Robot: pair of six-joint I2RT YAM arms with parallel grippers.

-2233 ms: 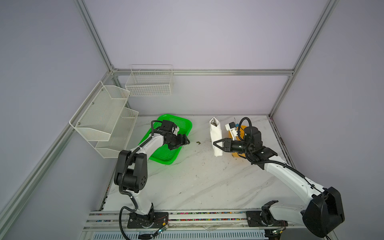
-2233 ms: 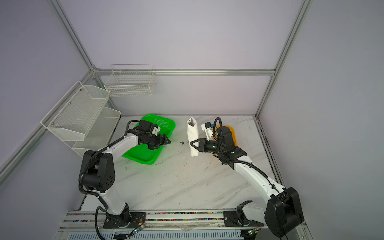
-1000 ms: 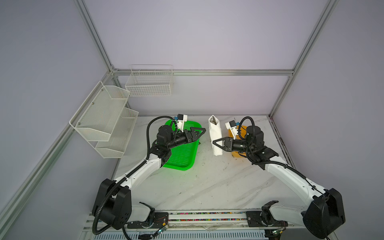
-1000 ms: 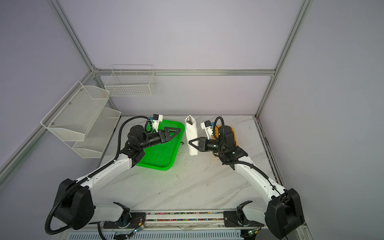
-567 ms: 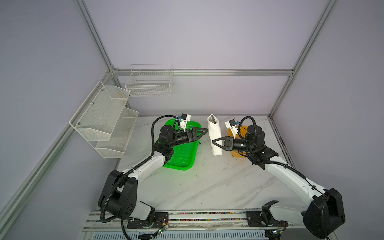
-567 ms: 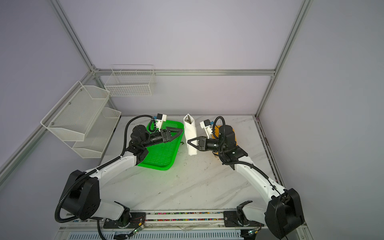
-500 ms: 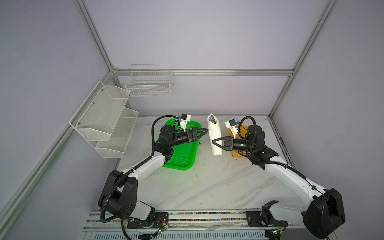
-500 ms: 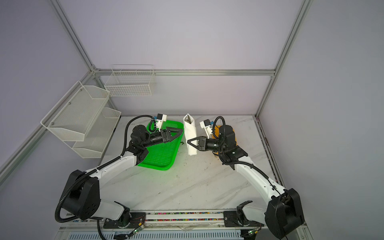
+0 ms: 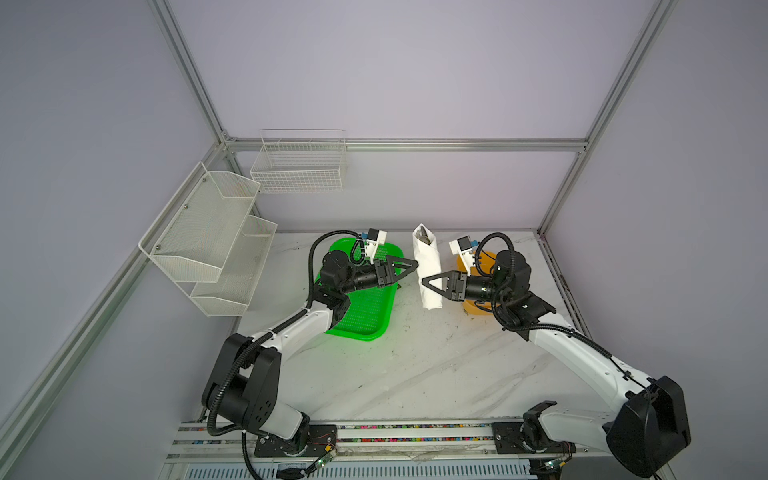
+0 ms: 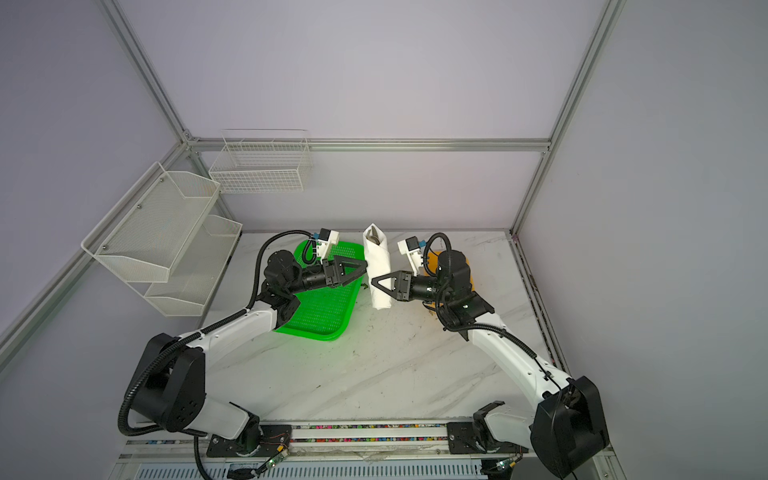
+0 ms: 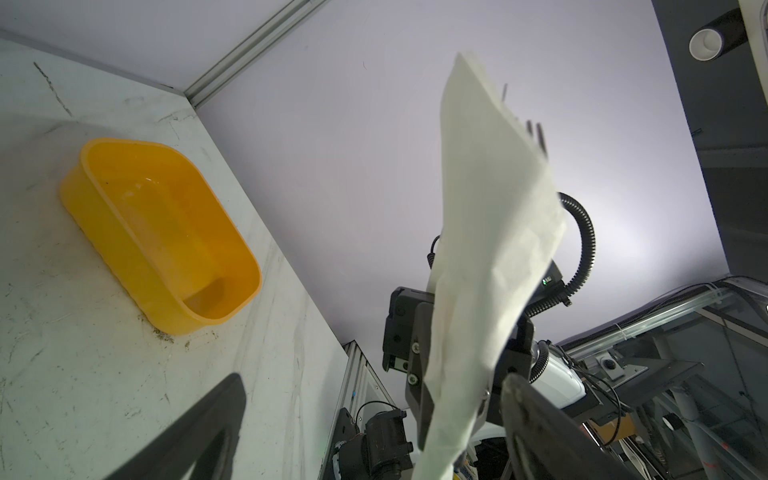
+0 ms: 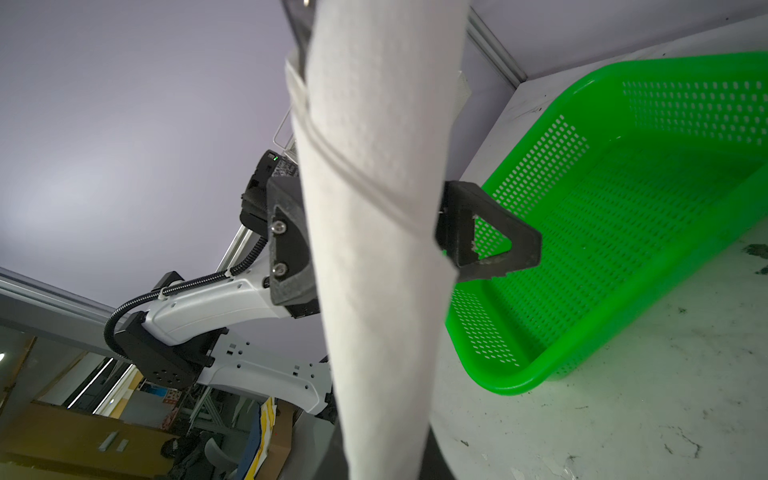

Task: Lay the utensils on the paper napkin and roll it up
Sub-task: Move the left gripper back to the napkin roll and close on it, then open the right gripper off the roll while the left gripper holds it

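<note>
Right gripper [image 9: 425, 283] is clenching the one rolled napkin [image 9: 429, 266] below its middle, holding it upright over the marbled table [image 9: 415, 374]; a spoon [image 9: 422, 240] is peeking from its top. Left gripper [image 9: 411, 270], spread wide, is apparently straddling it. One green tray [image 9: 365, 316] is lying left, one yellow tub [image 11: 158, 232] right; two racks [image 9: 208, 241] are hanging on the walls.

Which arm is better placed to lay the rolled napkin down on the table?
Right, most likely. The right gripper is shut on the rolled napkin, holding it nearly upright; the left gripper is open beside it, gripping nothing.
</note>
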